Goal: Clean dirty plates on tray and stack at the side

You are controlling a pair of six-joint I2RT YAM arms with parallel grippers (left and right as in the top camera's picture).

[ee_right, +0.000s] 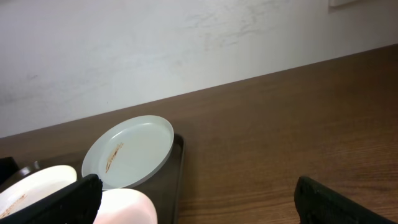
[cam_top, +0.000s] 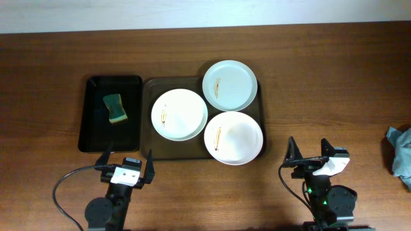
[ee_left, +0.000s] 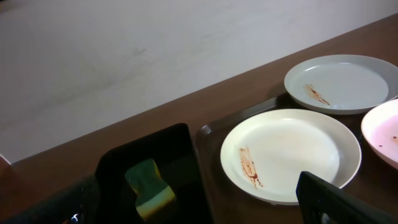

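From overhead, the brown tray [cam_top: 176,149] lies on the table [cam_top: 321,77] and carries all three plates, each marked with a thin orange-brown smear. The mint plate [cam_top: 230,85] sits at the far right, reaching over the far rim. One white plate [cam_top: 179,115] lies to the left. The other white plate [cam_top: 234,137] sits at the near right, over the near rim. Just beside the tray, to its left, a black tray [cam_top: 90,131] holds a green-and-yellow sponge [cam_top: 115,108]. A blue-grey cloth [cam_top: 401,157] lies at the table's right edge. The left pincer [cam_top: 128,154] and right pincer [cam_top: 308,145] hover near the table's front edge, both spread wide and empty.

The left wrist view shows the sponge, the left white plate and the mint plate beyond its parted fingers.

The right wrist view shows the mint plate, with parts of both white plates at the lower left.
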